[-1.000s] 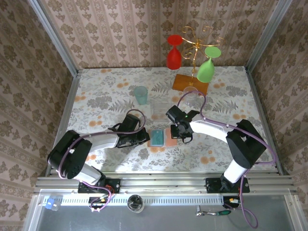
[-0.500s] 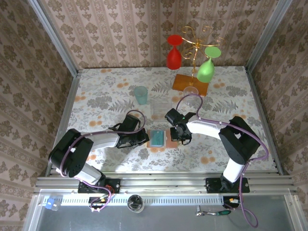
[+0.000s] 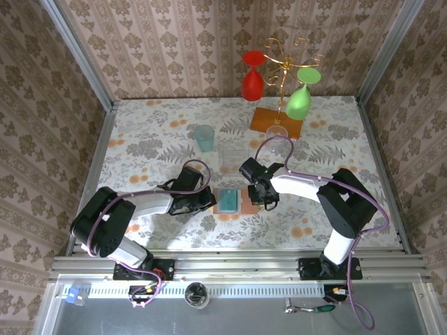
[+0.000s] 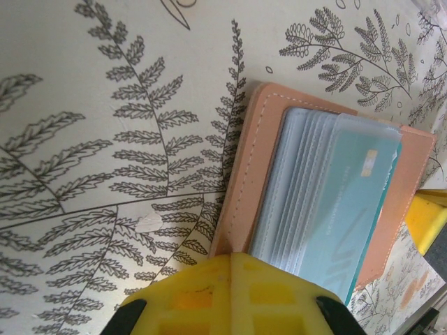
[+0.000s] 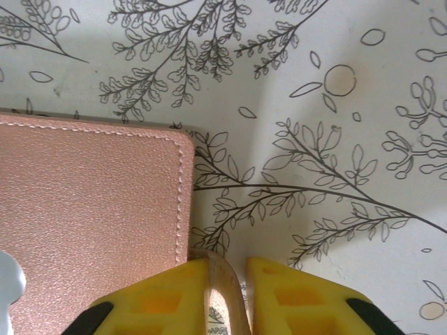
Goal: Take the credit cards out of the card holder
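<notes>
**Left gripper** point(image 4: 230, 264): the 2 yellow fingers are sitting pressed together with nothing between them. Their tips are bearing on the near edge of the flat, tan-orange leather bifold card holder point(image 4: 246, 160), and appear to be pinning it down.

**Right gripper** point(image 5: 227, 272): the 2 yellow fingers are standing a narrow slit apart, with a thin tan edge rising between them. They are only straddling that edge, not clamping it; it cannot be told what the edge belongs to. The holder's bare tan flap is lying flat just beside these fingers.

**Position of the task's things:** the card holder is lying open between the 2 grippers on the fern-patterned tablecloth point(image 4: 105, 105). The thin rectangular plastic credit cards point(image 4: 349, 202), the top one teal, are sitting stacked in the grey-blue pockets of the half nearer the left gripper. No card is lying loose beside the holder.

**Finding:** the step in hand is judged to be steadying the opened holder ahead of extraction. With every card pocketed, the task is standing at its start.

**Requirement:** the next move is calling for the right gripper to shift from the bare flap to an exposed card edge. It then needs to pinch 1 card only and draw it along the pocket mouth while the left gripper is holding the holder down.
</notes>
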